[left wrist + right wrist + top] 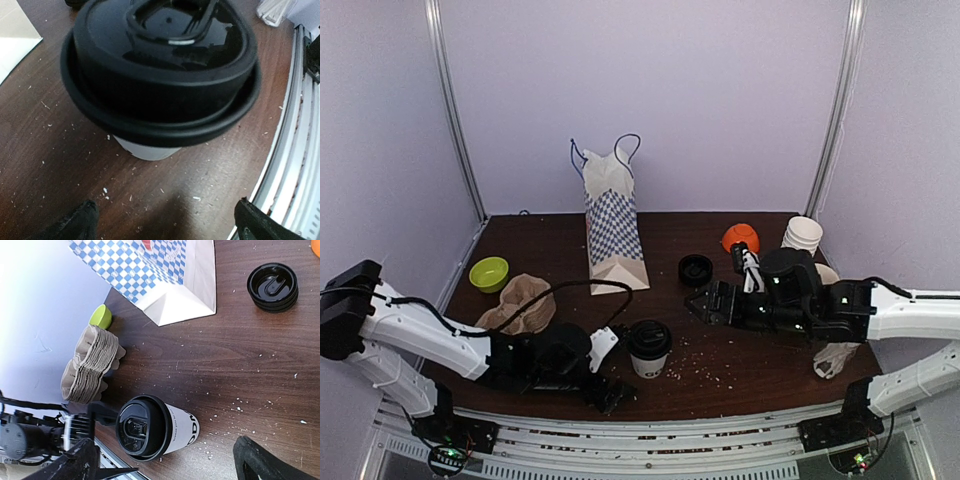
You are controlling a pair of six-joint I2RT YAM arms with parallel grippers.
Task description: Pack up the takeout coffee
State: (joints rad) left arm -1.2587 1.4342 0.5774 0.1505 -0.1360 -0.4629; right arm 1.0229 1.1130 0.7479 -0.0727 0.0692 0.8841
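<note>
Table point(740, 375): dark brown wood, is lying beneath both pincers and is bearing every item below.
Bag point(613, 225): white paper with blue check and cord handles, is standing upright on the far side of both pincers, well apart from each.
Left pincer point(620, 368): is hanging low over the table's near edge, jaws spread wide, gripping nothing. In its own wrist view the two dark fingertips are showing at the bottom corners.
Right pincer point(698, 303): is reaching in from the right, jaws likewise spread wide and gripping nothing. It is pointing toward the left pincer.
Trays point(520, 300): a stack of brown pulp carriers, is lying beyond the left pincer's arm and well apart from the right pincer.
Cup point(160, 75): white paper, black print low on its side, black-lidded. It is standing upright just ahead of the left pincer, in line with the gap between its jaws, with no finger seen touching it. The right pincer is facing it from the other side, apart.
Cup stack point(803, 235): white and lidless, is standing behind the right pincer on its far side.
Green bowl point(489, 273): is sitting just beside the trays, well apart from both pincers.
Orange bowl point(741, 238): is tilting just beside the cup stack, beyond the right pincer.
Spare lid point(695, 269): black, is lying near the right pincer's tip, on its far side.
Crumbs point(238, 408): pale specks, are lying scattered under and between the pincers.
</note>
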